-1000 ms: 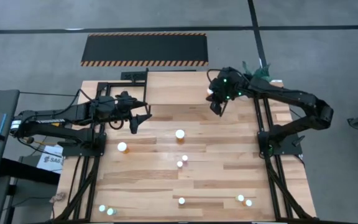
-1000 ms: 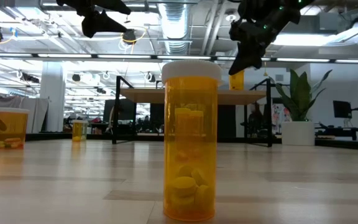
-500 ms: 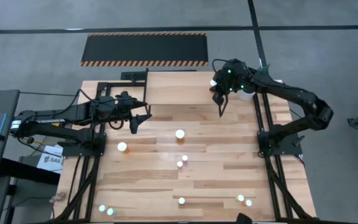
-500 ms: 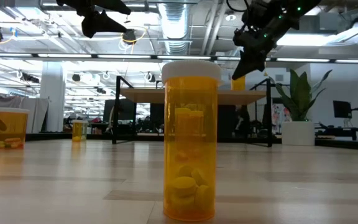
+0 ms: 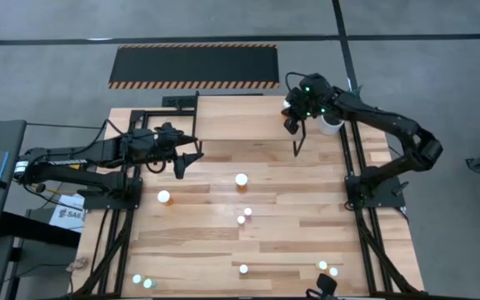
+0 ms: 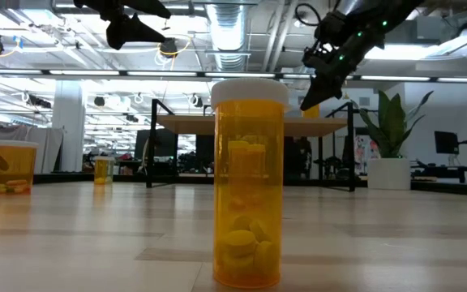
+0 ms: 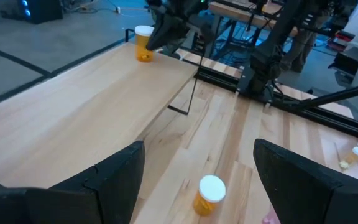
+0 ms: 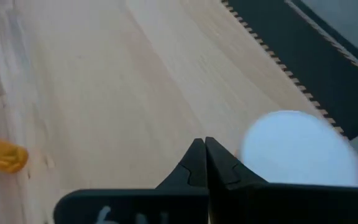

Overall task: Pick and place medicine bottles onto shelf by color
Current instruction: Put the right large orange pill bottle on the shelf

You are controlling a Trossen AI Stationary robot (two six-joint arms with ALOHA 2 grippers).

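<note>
the bottles (image 5: 241,179) are scattered over the table (image 5: 207,267): one near the middle, one to its left (image 5: 164,197), two small ones close together just below the middle (image 5: 244,216), and several along the near edge (image 5: 242,269). another stands right in front of the low camera (image 6: 248,182), orange, clear-walled, with pills settled at the bottom and a white cap. one sits on the shelf (image 7: 92,106) at its far end (image 7: 143,43), as i see it in the left wrist view, with the right arm above it.

i judge these to be light, stiff plastic, smooth and round, so they can slip or roll if nudged; upright they may tip easily. i'd take one across the body just under the cap, jaws square to the cylinder, not by the cap.

my right gripper (image 5: 284,112) hangs over the shelf's right end near the far edge of the table, fingers pressed together with nothing between them; a blurred white cap (image 8: 297,149) shows just beside the tips in its wrist view. my left gripper (image 5: 179,169) waits over the table's left side, fingers spread wide and empty, with an orange bottle (image 7: 211,194) on the table below it.
</note>
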